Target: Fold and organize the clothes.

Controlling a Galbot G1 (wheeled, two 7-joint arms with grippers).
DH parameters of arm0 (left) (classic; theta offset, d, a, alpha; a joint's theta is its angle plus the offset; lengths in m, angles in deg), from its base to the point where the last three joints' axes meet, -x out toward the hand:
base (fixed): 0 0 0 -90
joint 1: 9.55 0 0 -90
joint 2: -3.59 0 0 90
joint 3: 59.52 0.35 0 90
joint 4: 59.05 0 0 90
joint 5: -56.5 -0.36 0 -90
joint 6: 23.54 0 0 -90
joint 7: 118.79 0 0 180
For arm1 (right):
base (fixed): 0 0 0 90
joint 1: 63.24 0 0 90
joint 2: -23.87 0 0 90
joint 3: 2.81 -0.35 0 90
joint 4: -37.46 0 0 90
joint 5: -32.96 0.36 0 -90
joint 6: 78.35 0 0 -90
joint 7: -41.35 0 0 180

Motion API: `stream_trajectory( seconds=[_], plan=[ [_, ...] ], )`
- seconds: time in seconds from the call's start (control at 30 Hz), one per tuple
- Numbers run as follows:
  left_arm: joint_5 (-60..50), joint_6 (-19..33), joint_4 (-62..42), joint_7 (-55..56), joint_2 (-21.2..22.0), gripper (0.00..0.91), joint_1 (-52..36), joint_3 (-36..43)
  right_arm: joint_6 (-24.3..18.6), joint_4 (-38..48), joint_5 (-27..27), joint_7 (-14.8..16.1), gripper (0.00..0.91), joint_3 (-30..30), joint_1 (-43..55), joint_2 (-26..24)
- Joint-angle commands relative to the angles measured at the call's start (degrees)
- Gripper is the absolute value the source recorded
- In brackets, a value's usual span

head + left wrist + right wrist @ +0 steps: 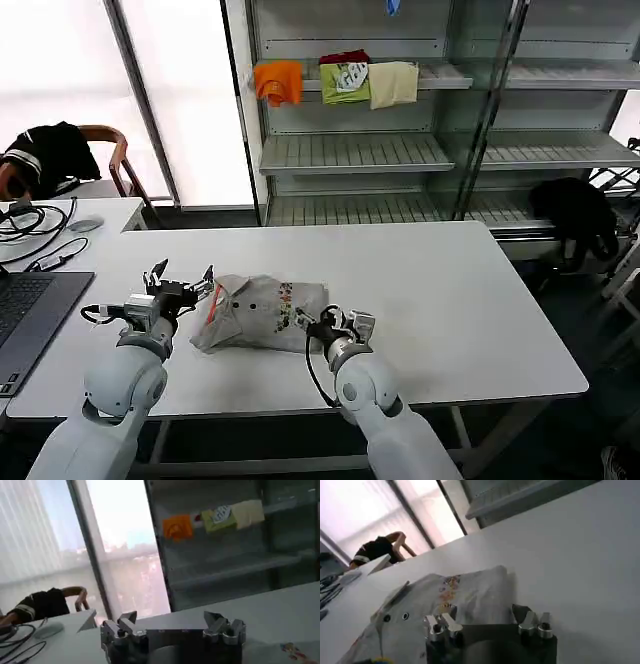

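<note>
While the grey shirt (262,312) lay bunched near the desk's (450,290) front edge, both claws flanked it. The left gripper (182,281) gaped wide, holding nothing. The right gripper (335,322) stood released too, beside the cloth.

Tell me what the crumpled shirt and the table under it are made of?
The grey shirt looks like soft, matte cotton-type cloth: it bunches into loose wrinkles and has a small multicolour print. The white table looks hard and smooth, probably laminate or painted board, with a faint sheen in the right wrist view. The left gripper and right gripper, both open, flank the shirt.
</note>
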Motion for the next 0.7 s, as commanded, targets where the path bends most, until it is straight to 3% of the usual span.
stream_trajectory(
  seconds=[0.03,0.5,0.7],
  plan=[
    [0.0,0.0,-0.2,0.1,0.0,0.907,0.3,-0.1,0.0,0.6,-0.1,-0.9,0.0,0.4,0.3,0.6],
    [-0.1,0.1,-0.6,0.1,0.4,0.907,0.8,0.0,0.0,1.2,-1.3,0.7,0.0,0.9,0.3,-0.3],
    [-0.1,0.1,-1.0,0.2,0.5,0.907,0.3,0.2,0.0,0.3,-1.2,2.2,0.0,0.8,0.7,-3.4]
  ],
)
